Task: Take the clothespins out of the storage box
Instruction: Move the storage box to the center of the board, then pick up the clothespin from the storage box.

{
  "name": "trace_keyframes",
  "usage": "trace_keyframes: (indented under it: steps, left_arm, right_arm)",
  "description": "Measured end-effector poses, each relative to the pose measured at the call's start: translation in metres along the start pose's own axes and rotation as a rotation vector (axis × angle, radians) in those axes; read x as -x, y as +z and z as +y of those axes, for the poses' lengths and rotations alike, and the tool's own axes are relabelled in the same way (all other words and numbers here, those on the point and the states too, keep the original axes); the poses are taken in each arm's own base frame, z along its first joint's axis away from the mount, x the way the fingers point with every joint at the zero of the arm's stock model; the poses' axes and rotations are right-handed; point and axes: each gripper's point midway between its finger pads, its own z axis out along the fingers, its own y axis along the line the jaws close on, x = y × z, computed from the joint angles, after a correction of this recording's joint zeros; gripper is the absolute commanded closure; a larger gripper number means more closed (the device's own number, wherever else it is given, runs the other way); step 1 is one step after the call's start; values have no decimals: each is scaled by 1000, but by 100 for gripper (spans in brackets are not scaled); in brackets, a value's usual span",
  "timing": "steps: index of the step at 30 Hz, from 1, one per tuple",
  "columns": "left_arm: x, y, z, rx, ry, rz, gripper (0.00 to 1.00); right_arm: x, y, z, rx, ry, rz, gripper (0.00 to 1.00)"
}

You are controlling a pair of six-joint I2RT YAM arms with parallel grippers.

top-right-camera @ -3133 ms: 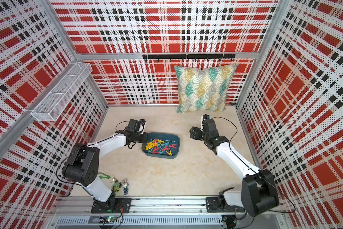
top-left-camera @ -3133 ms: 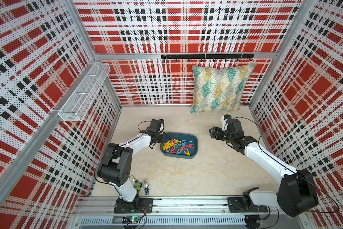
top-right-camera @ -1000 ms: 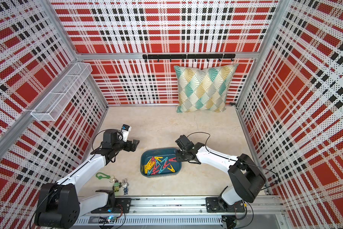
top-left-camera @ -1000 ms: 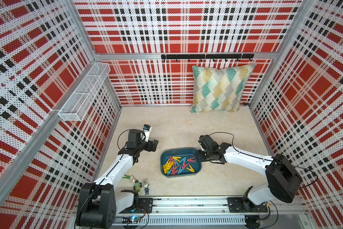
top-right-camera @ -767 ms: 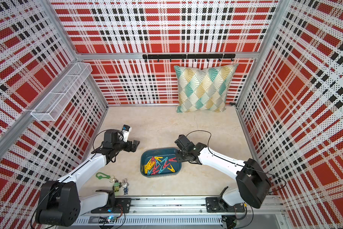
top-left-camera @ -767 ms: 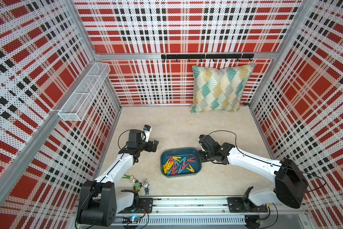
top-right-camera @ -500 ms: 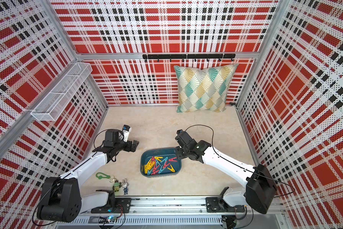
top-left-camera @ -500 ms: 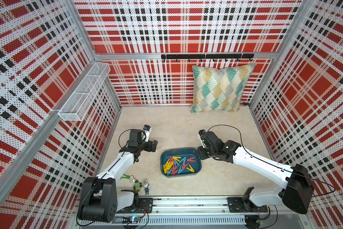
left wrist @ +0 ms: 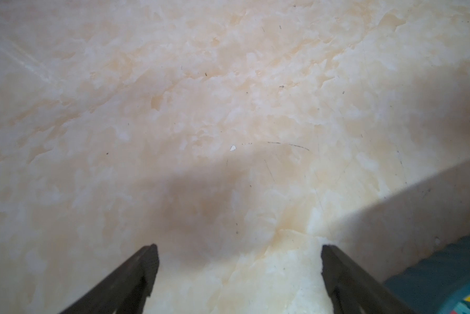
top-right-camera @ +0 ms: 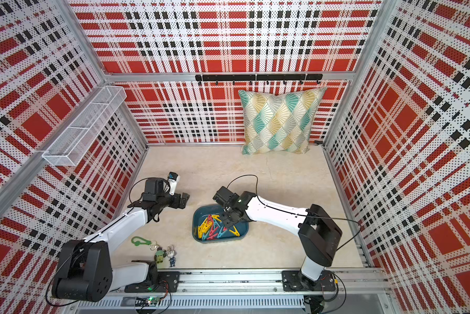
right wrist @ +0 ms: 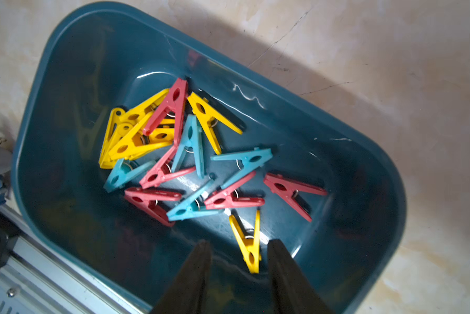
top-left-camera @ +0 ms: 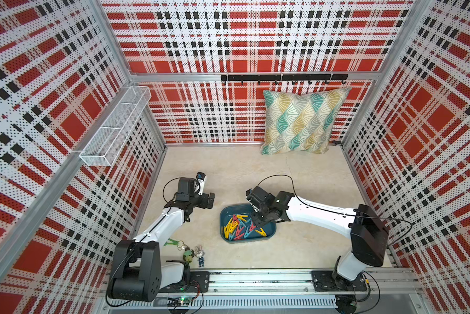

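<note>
storage box (top-left-camera: 273,231): a shallow dark teal tray with rounded corners is set on the table (top-left-camera: 255,168), about midway from left to right and toward the near side, between the two arms.
clothespins (top-left-camera: 238,229): all those seen are lying inside the storage box in a loose heap. The yellow ones are bunched at the left, and the red and teal ones are crossed over one another through the middle.
yellow clothespin (right wrist: 248,244): it is laid by itself on the box floor, toward the near right corner.
right gripper (right wrist: 239,242): it is held over the right part of the storage box and pointed down into it.
right fingers (right wrist: 196,271): they are parted with a clear gap and nothing is pinched. The yellow clothespin is seen in that gap in the right wrist view; whether it is touched cannot be told.
left gripper (left wrist: 239,247): it is held over bare table, to the left of the storage box and slightly farther back, apart from it.
left fingers (left wrist: 125,280): they are spread wide, with only tabletop seen between them.
cushion (top-left-camera: 300,122): it is leaned against the far wall, right of the middle.
wire basket (top-left-camera: 114,127): it is hung on the left wall, above the table.
green clip (top-left-camera: 171,242): it is laid at the near left, beside the left arm, with keychain figurines (top-left-camera: 194,252) just to its right.
</note>
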Motion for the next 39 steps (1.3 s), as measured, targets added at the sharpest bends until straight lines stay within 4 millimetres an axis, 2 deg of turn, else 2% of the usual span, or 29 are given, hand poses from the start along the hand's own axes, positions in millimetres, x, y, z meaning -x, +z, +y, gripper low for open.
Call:
trace_keyframes:
  steps: [7,12,17,20,27,35,39]
  left_arm:
    - [0,0,1,6,-2,1,1]
    - [0,0,2,7,-4,1,1]
    - [0,0,3,8,-5,1,1]
    - [0,0,3,9,-7,1,1]
    - [0,0,4,10,-10,0,1]
    - [3,-4,8,13,-22,-16,1]
    - [4,-5,9,8,-26,-22,1]
  right_arm:
    - [0,15,-4,-83,52,27,58]
    - [-5,14,-16,-146,41,44,60]
    - [-8,17,-21,-168,27,63,51]
    - [-6,19,-17,-145,48,60,53]
    - [6,30,-4,-87,223,16,58]
    - [13,36,-9,-100,447,-22,55]
    - [19,37,-16,-98,551,-37,59]
